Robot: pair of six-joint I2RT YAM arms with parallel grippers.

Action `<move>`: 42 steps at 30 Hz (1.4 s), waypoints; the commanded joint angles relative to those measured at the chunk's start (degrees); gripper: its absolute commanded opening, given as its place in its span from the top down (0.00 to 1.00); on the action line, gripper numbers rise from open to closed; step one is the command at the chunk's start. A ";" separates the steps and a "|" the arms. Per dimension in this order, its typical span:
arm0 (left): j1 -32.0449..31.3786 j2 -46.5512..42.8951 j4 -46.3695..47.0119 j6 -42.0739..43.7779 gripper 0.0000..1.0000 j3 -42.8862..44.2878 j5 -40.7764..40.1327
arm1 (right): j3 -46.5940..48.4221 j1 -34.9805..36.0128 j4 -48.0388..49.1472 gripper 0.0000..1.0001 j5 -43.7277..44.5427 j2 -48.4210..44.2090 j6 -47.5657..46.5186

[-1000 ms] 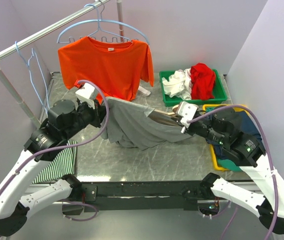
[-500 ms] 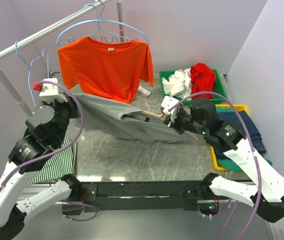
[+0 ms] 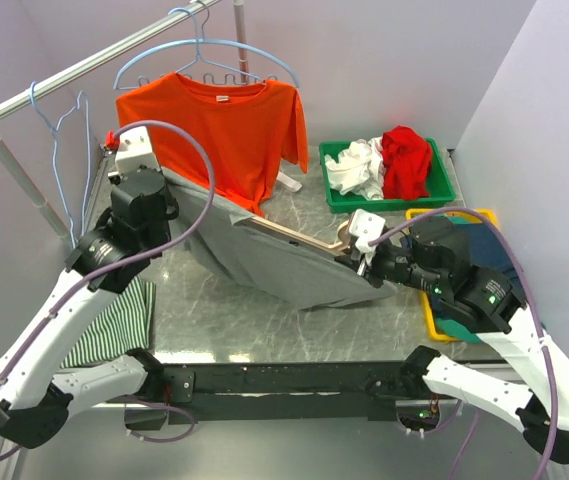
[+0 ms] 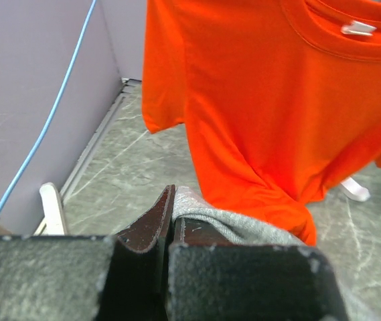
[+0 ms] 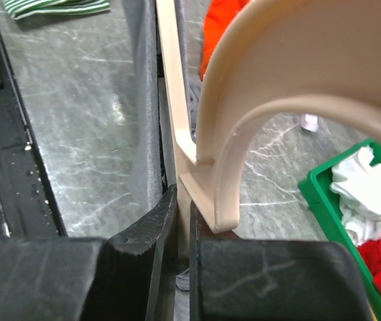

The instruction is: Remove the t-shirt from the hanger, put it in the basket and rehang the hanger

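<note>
A grey t-shirt (image 3: 264,262) stretches over the table between my two arms. A beige plastic hanger (image 3: 294,232) lies along the shirt's upper edge, with its bar partly bare. My left gripper (image 3: 144,176) is shut on the shirt's left end, just below the orange shirt. In the left wrist view the grey t-shirt (image 4: 244,227) is pinched in that gripper (image 4: 170,207). My right gripper (image 3: 352,256) is shut on the hanger near its hook. The right wrist view shows the hanger (image 5: 244,100) clamped between that gripper's jaws (image 5: 185,200), with the grey cloth (image 5: 146,120) hanging to its left.
An orange t-shirt (image 3: 214,125) hangs on a blue hanger from the rail (image 3: 94,62) at the back. More blue wire hangers (image 3: 64,130) hang at the left. A green bin (image 3: 384,205) of clothes, a yellow tray (image 3: 432,320) and a striped cloth (image 3: 114,325) surround the work area.
My left gripper has moved up and back with the shirt's end. The right gripper has barely moved, and more of the hanger's bar shows.
</note>
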 commanded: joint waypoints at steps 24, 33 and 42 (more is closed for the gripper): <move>15.95 3.82 1.31 1.33 0.99 8.10 6.81 | -3.18 6.75 6.16 1.00 9.72 -9.22 1.62; 15.69 -1.28 2.09 2.99 0.99 0.36 46.05 | -4.24 6.83 16.98 1.00 13.95 -6.43 3.81; 7.87 -3.56 4.55 4.31 0.91 -4.03 62.19 | -6.62 6.75 35.97 1.00 14.56 -1.42 8.03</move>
